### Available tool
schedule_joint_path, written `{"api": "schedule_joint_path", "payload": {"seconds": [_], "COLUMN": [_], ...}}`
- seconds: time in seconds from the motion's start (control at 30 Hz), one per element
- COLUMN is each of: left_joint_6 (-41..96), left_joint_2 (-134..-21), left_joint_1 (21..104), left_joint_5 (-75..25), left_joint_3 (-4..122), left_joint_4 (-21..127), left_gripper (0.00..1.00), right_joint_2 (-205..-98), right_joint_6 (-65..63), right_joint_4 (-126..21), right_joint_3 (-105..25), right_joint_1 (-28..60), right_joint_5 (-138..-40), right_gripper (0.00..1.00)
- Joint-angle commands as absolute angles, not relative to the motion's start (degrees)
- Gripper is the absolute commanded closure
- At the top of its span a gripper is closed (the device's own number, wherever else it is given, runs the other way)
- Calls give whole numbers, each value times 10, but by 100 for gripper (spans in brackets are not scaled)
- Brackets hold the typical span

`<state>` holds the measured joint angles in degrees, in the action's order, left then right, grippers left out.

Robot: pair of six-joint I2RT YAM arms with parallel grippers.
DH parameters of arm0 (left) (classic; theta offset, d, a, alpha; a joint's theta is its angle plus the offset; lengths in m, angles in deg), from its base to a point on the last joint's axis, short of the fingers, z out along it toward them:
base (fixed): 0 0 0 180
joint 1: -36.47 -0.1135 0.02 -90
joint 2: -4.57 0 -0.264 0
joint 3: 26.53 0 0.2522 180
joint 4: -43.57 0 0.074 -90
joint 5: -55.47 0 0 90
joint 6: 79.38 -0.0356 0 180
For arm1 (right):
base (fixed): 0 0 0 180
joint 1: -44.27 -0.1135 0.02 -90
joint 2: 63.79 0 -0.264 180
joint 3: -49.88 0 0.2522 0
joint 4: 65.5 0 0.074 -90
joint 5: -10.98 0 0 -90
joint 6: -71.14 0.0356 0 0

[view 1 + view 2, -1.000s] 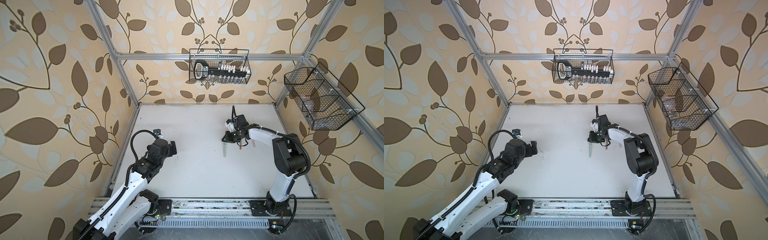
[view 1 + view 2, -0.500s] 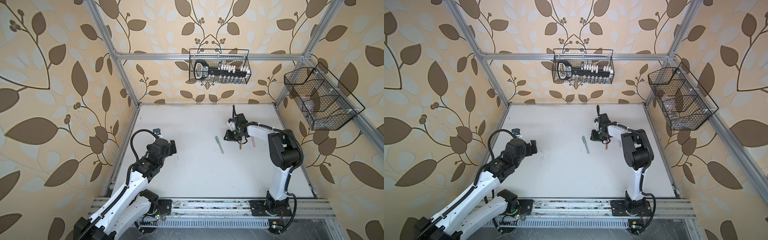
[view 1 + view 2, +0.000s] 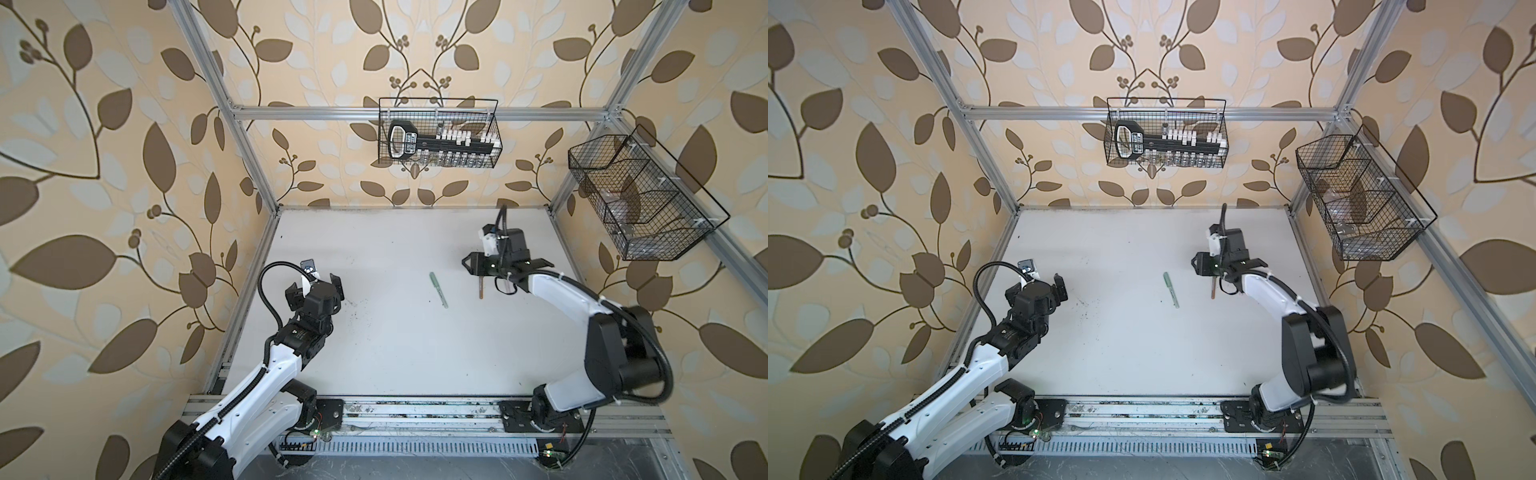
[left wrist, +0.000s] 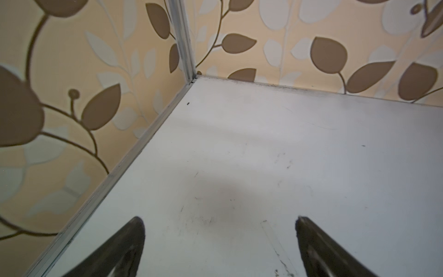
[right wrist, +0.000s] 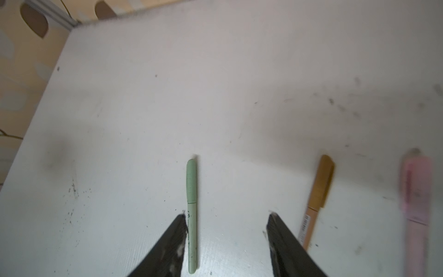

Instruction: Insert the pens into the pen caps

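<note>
A pale green pen (image 3: pixel 439 289) (image 3: pixel 1171 289) lies flat mid-table, its green cap (image 5: pixel 191 179) fitted on one end. In the right wrist view it lies just inside one fingertip of my right gripper (image 5: pixel 226 215), untouched. A tan-brown pen (image 5: pixel 311 220) with its darker cap (image 5: pixel 323 182) on lies outside the other fingertip. A blurred pink pen (image 5: pixel 416 211) lies beyond it. My right gripper (image 3: pixel 505 269) (image 3: pixel 1227 268) hovers open over the tan pen (image 3: pixel 481 287). My left gripper (image 3: pixel 316 286) (image 4: pixel 220 218) is open and empty at the left.
A wire basket (image 3: pixel 438 133) with a black tool hangs on the back wall. Another wire basket (image 3: pixel 648 199) hangs on the right wall. The aluminium frame rail (image 4: pixel 134 153) runs along the table's left edge near my left gripper. Dark specks mark the white table (image 3: pixel 395 353).
One second ago my right gripper held the green pen hanging. It has let it go; the pen now lies on the table, and the jaws have spread. The left arm moved a little.
</note>
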<state>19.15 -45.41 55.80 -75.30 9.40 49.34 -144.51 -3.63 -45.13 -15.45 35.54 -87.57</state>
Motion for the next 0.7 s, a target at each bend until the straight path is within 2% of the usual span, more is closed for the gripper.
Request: {"api": "schedule_joint_path", "payload": {"seconds": [0.0, 0.13, 0.23, 0.27, 0.37, 0.5, 0.57, 0.6, 0.63, 0.67], "left_joint_6": [109, 162, 161, 166, 157, 148, 150, 155, 160, 164], "left_joint_2": [-505, -608, -684, -702, -756, -772, -767, -767, -773, -807], "left_joint_1": [508, 437, 422, 418, 411, 409, 407, 402, 397, 392], "left_joint_5": [-777, -722, -698, -686, -655, -625, -625, -617, -610, -614], "left_joint_3": [64, 50, 39, 51, 65, 68, 49, 42, 44, 46], "left_joint_4": [293, 233, 130, 148, 127, 118, 88, 78, 81, 62], "left_gripper": [1, 1, 1, 1, 1, 1, 1, 1, 1, 1], "right_joint_2": [-1351, -1242, -1229, -1243, -1271, -1297, -1332, -1354, -1370, -1396], "right_joint_6": [-58, -84, -103, -113, -133, -98, -121, -148, -168, -190], "right_joint_4": [-543, -644, -787, -860, -901, -970, -1150, -1210, -1199, -1177], "right_joint_3": [-42, 95, 200, 238, 235, 250, 328, 343, 333, 310], "right_joint_1": [384, 420, 429, 435, 446, 484, 470, 457, 433, 399], "right_joint_5": [-726, -614, -544, -545, -567, -659, -702, -729, -716, -675], "right_gripper": [39, 36, 35, 35, 35, 36, 34, 21, 0, 0]}}
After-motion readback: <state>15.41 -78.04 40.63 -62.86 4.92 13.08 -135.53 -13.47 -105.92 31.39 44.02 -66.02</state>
